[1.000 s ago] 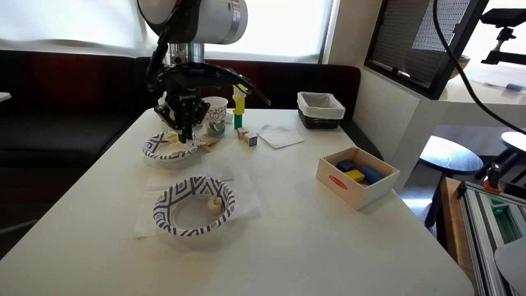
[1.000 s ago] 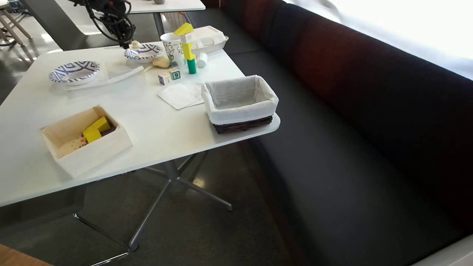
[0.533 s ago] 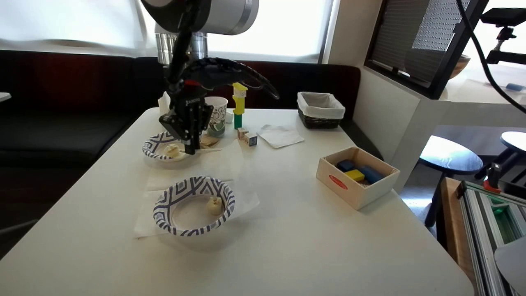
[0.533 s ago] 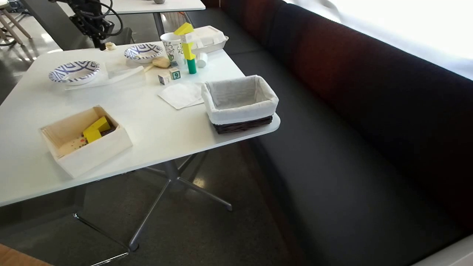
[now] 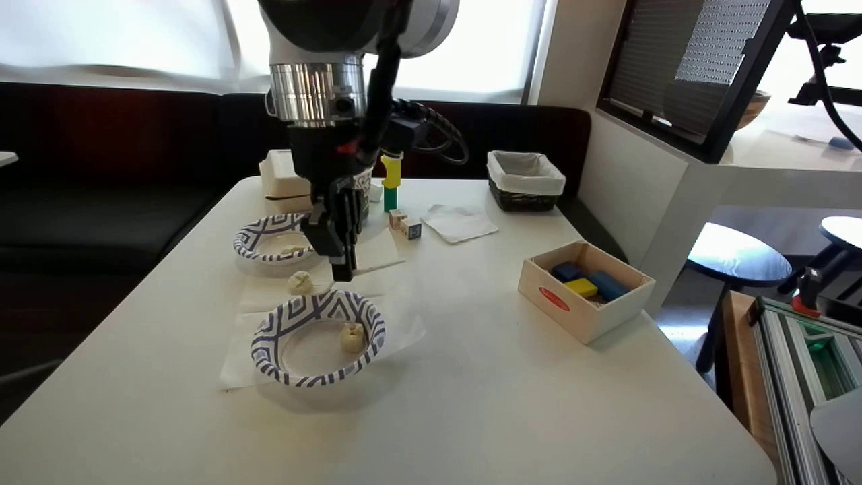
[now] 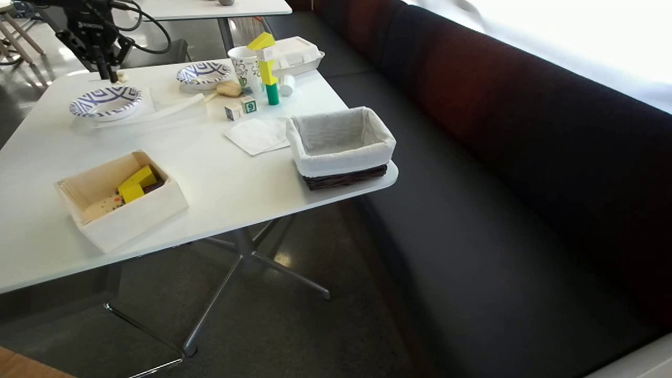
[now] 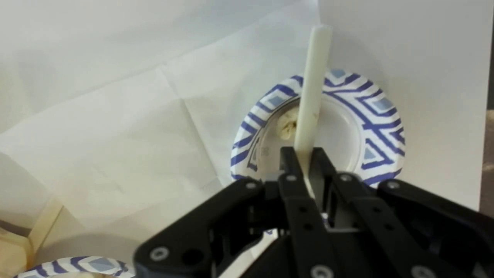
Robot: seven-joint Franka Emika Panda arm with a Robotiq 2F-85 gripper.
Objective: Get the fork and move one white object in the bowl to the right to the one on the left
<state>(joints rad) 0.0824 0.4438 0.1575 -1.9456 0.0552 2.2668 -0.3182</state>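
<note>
My gripper (image 5: 341,266) is shut on the white plastic fork; the fork handle (image 7: 314,77) sticks out between the fingertips (image 7: 305,156) in the wrist view. In an exterior view a round white object (image 5: 300,283) sits at the fork's other end, raised above the paper. It also shows beside the gripper in an exterior view (image 6: 122,77). The patterned front bowl (image 5: 266,343) holds another white object (image 5: 351,337); the wrist view shows this bowl (image 7: 380,116) below the handle. The back bowl (image 5: 248,239) holds a small pale piece, unclear.
White paper lies under the bowls. Behind stand a paper cup (image 6: 245,71), a block tower (image 6: 270,94) and a takeout box (image 6: 296,55). Letter blocks (image 6: 249,104) and a napkin (image 5: 461,222) lie nearby. A wooden box (image 5: 545,303) and a lined basket (image 5: 525,202) stand farther off.
My gripper has moved from the back bowl toward the front bowl, carrying the fork with the white object. The white object has left the back bowl. The bowls have not moved.
</note>
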